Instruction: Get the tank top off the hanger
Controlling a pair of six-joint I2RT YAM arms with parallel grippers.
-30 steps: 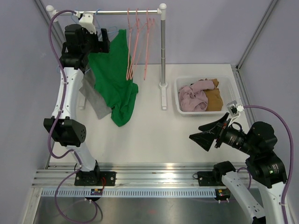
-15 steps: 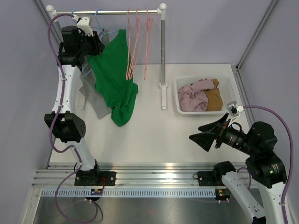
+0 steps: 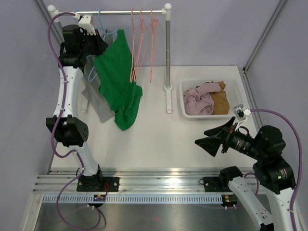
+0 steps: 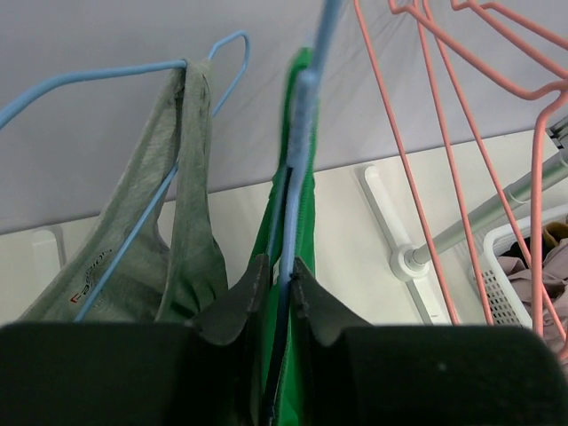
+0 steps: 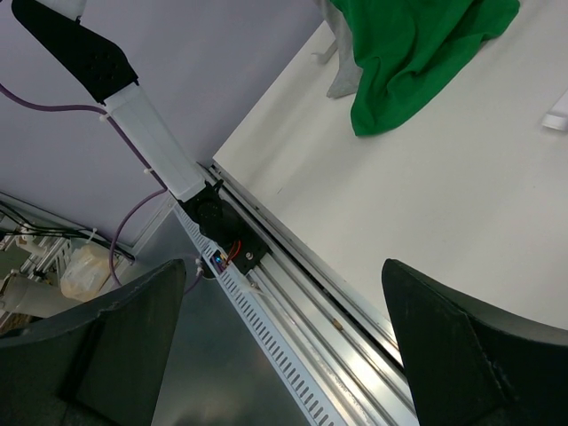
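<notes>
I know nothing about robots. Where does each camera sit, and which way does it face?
Top external: high behind the bases, looking down on table, clothes rack, left arm and right arm.
Left wrist: on the left arm, facing the back wall past the left tool, shut on the green tank top and its blue hanger.
Right wrist: on the right arm, facing down between the fingers of the open right tool at the table edge.
All three show the green tank top.

1. Left arm (image 3: 67, 96): white link shells, rounded black joint housings, a purple cable (image 3: 48, 38) looping alongside.
2. Right arm (image 3: 269, 159): same white-and-black build, its own purple cable (image 3: 264, 110), and a small white wrist bracket (image 3: 239, 111).
3. Left gripper (image 4: 277, 264) and right gripper (image 5: 284, 266): matte black, wedge-shaped fingers.
</notes>
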